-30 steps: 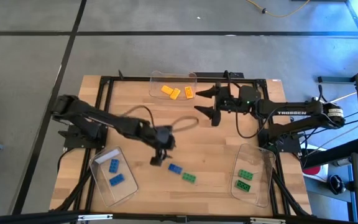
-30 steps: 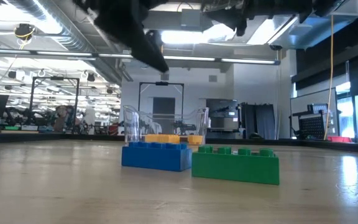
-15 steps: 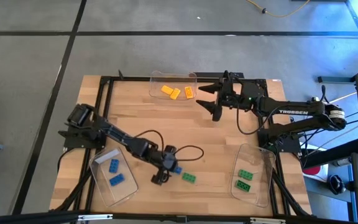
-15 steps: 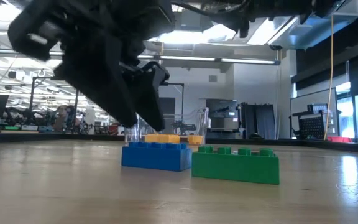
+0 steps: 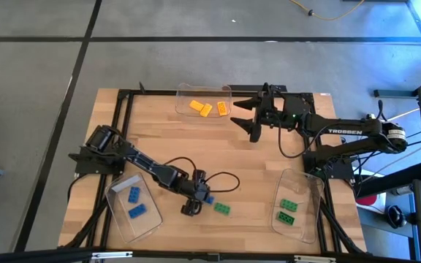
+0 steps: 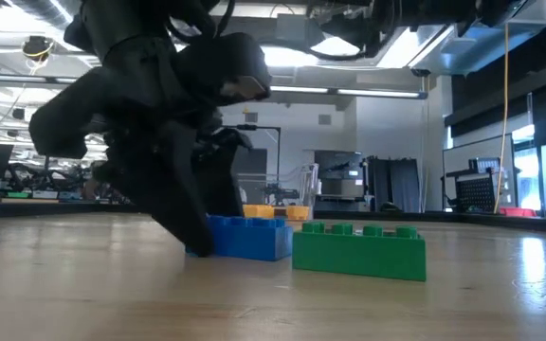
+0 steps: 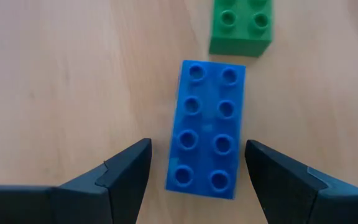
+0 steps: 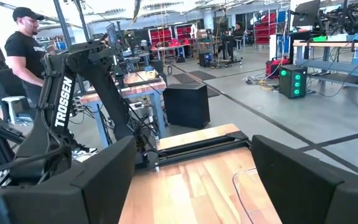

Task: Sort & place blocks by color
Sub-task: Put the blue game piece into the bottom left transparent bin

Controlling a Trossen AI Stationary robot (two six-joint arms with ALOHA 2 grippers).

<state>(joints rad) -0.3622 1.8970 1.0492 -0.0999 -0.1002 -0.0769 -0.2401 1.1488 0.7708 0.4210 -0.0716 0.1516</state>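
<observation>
A blue block (image 7: 207, 127) lies flat on the table, studs up, with a green block (image 7: 241, 25) just beyond its end. My left gripper (image 7: 197, 162) is open and low over the blue block (image 5: 206, 197). Its fingers stand on either side of the block's near end with a gap on each side. In the low view the left gripper (image 6: 183, 189) hides the left end of the blue block (image 6: 254, 237), which sits beside the green block (image 6: 358, 251). My right gripper (image 5: 244, 120) is open and hovers over the table's far side.
A clear tray (image 5: 150, 219) near the left edge holds two blue blocks. Another tray (image 5: 307, 191) at the near right holds two green blocks. A far tray (image 5: 183, 93) holds three yellow-orange blocks. A black cable (image 5: 221, 177) loops beside the left arm. A person (image 8: 23, 37) stands beyond the table.
My left gripper has moved toward the table's near edge and down, and now stands with its fingers on either side of the blue block. The blocks have not moved.
</observation>
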